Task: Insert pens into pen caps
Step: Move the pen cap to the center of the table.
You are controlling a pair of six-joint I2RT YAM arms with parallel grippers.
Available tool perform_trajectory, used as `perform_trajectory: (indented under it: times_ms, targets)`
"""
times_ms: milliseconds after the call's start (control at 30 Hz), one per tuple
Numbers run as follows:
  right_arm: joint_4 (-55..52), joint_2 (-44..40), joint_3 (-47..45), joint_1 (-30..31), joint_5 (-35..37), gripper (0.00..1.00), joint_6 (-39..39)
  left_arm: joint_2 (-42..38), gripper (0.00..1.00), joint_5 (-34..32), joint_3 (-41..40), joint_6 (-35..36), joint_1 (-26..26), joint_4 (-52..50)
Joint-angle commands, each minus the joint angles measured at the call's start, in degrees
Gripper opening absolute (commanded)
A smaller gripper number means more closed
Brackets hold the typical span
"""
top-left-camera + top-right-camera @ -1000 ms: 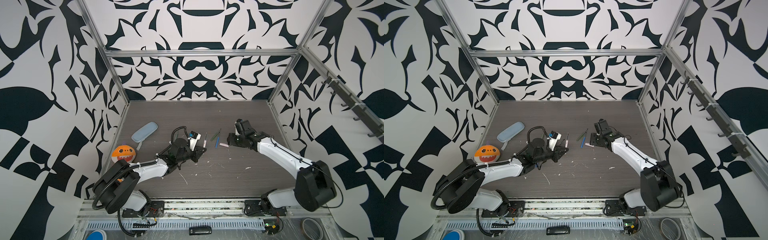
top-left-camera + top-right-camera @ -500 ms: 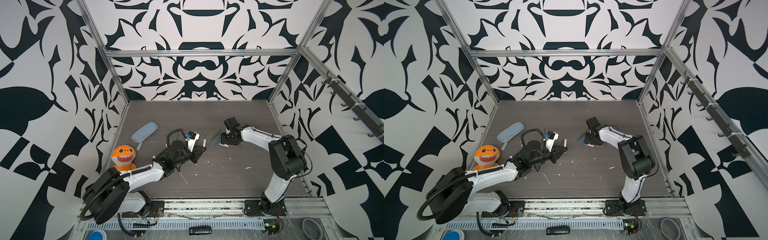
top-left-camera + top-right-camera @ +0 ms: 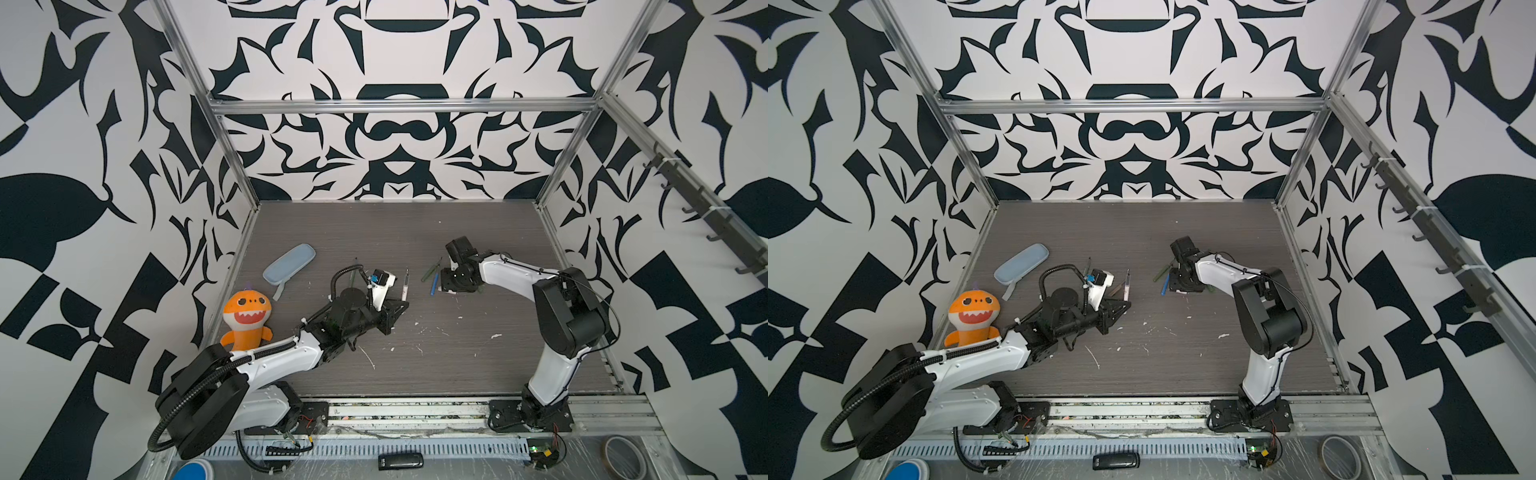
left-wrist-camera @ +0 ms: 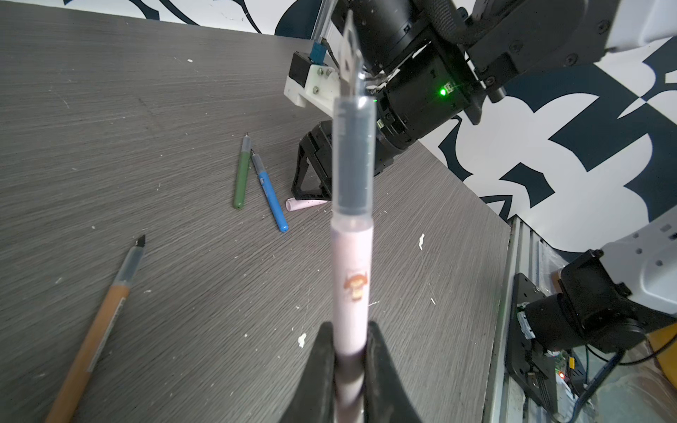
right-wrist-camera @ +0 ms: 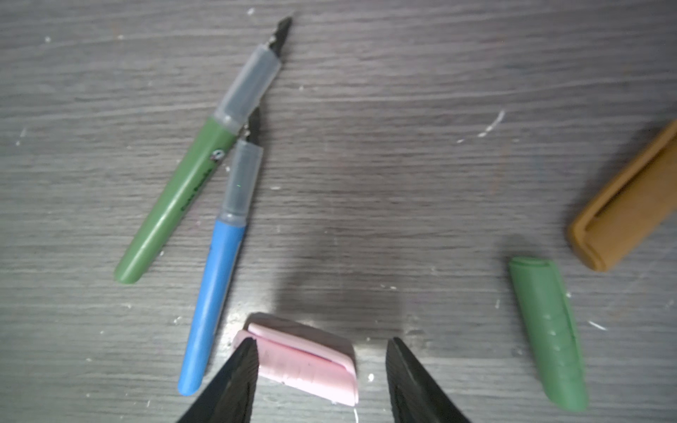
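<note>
My left claw (image 4: 350,370) clamped on pale pink plastic pen (image 4: 351,263), tip free. My right claw (image 5: 320,346) part-open, straddling short pale pink plastic cap (image 5: 307,366) flat on surface (image 5: 403,146). Step, I judge: cap pickup. Next needs square closure, lift, opening-to-tip alignment.

White arms (image 3: 282,361), black joints (image 3: 569,307)

Robotics lab cell, aluminium frame (image 3: 399,106), patterned walls (image 3: 83,124) (black-and-white)
</note>
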Motion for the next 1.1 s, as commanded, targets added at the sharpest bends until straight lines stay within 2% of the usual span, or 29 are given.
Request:
perform_trajectory:
  times_ms: [0,400,633,733,833,1067]
  targets:
    - [-1.0,-1.5,-1.8,1.2,0.2,0.59,-1.2,-1.3,0.02,0.0,0.7,-0.1,-0.3,-1.0]
    - [-3.5,-9.2,-7.5,1.6,0.6,0.59,-3.0,-1.4,0.02,-0.1,1.1,-0.1,-1.1,-1.8]
    - [-5.6,-12.6,-5.8,4.8,1.0,0.59,-2.7,-1.2,0.02,-0.3,1.1,-0.3,-1.5,-1.8]
    - [-5.5,-12.0,-5.2,7.5,2.1,0.59,-1.5,-1.3,0.02,-0.5,1.3,-0.5,-1.5,-2.1]
    - [-8.2,-9.5,-3.5,10.0,6.2,0.59,-2.0,-1.6,0.03,-0.5,1.4,-0.7,-1.5,-2.2]
    - [-6.4,-8.7,-6.6,10.1,6.3,0.60,-2.2,-2.1,0.03,-0.7,1.3,-0.5,-1.5,-2.7]
